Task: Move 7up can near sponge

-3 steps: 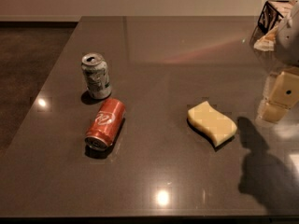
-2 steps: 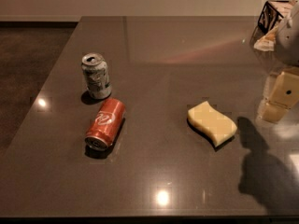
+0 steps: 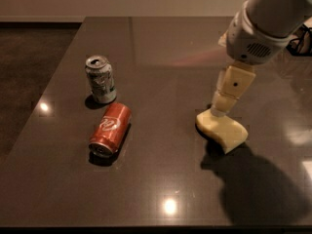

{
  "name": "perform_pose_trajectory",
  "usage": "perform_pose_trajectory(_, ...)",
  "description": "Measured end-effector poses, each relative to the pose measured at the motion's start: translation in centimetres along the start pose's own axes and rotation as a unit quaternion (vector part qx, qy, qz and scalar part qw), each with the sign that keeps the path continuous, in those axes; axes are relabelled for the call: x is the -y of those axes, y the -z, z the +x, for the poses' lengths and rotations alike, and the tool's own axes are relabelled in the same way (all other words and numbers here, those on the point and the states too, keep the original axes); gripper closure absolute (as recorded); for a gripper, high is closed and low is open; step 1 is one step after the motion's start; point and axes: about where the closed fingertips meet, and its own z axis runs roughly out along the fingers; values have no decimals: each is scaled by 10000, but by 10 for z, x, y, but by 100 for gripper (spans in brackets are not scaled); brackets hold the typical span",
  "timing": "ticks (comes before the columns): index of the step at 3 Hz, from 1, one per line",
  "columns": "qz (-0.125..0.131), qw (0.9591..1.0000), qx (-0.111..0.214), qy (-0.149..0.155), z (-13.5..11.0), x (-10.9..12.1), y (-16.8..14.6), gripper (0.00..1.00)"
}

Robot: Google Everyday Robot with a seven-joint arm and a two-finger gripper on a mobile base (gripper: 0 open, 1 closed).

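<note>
Hand: our hand [image 3: 220, 108] hangs over the right half of the table [image 3: 161, 52]. Its tip is at the far edge of the sponge [image 3: 223, 131], and we cannot tell whether it touches it. We cannot tell either whether the hand is open or closed.
Arm: the white arm [image 3: 265, 23] reaches down from the upper right.
Sponge: it lies flat, directly below the hand.
Red can [image 3: 110, 129]: it lies on its side left of centre, mouth toward us, well apart from the sponge.
7up can [image 3: 101, 79]: it stands upright just behind the red can, near the left edge and well apart from the hand and the sponge. We judge the move not yet begun.
Handling: we expect the 7up can to be light, smooth and a little slippery. Its wall is thin, so a hard squeeze would dent it, and a nudge could tip it.
Hold: we would grip across the middle of its body, approaching from the side away from the red can.
</note>
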Motion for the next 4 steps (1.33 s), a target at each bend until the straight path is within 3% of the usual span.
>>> perform_pose_trajectory(1,-22,9996,298,-16,-44,14,-29,0)
perform_pose_trajectory(2,-229,9972,707,-86,-86,21,-54,0)
perform_pose_trajectory(4,-656,9855,1560,-117,-162,20,-95,0)
